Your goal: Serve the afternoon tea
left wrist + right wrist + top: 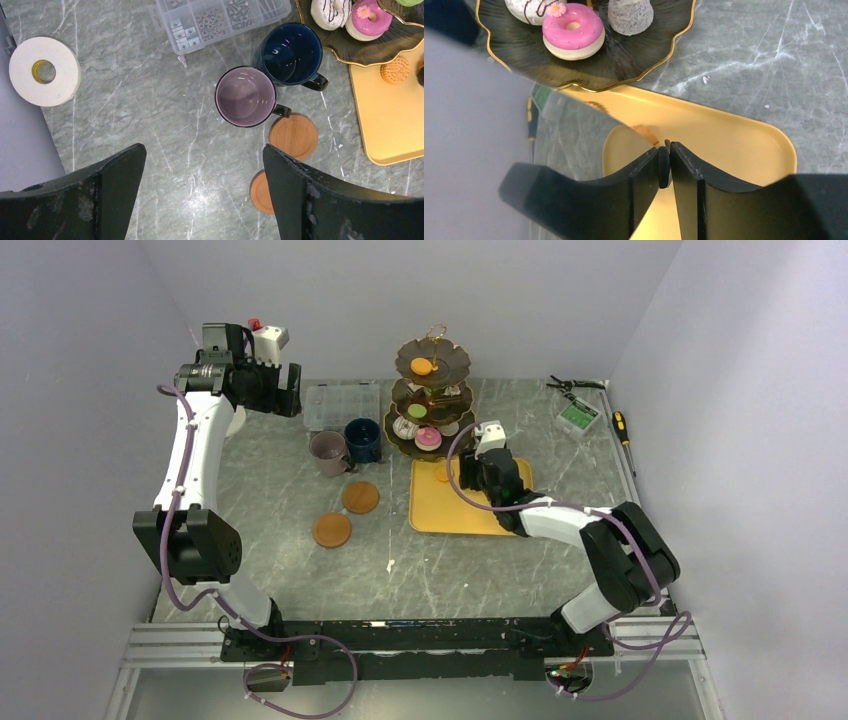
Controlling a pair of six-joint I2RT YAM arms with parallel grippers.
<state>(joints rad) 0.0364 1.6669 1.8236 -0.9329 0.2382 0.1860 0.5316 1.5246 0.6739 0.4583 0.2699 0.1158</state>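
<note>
The dark three-tier stand (432,400) holds an orange macaron (422,367) on top and a pink donut (428,437) on the bottom tier. The donut also shows in the right wrist view (573,31) beside a grey cake piece (630,15). My right gripper (478,472) hangs over the yellow tray (470,515), part open around a thin dark round piece seen edge-on. An orange macaron (441,475) lies on the tray. The mauve mug (246,96) and navy mug (292,54) stand together near two brown coasters (293,136) (260,192). My left gripper (290,390) is open and empty, high above them.
A clear compartment box (220,20) sits behind the mugs and a white tape roll (44,71) lies at the far left. Pliers (572,385), a small green box (578,416) and a screwdriver (624,428) lie at the back right.
</note>
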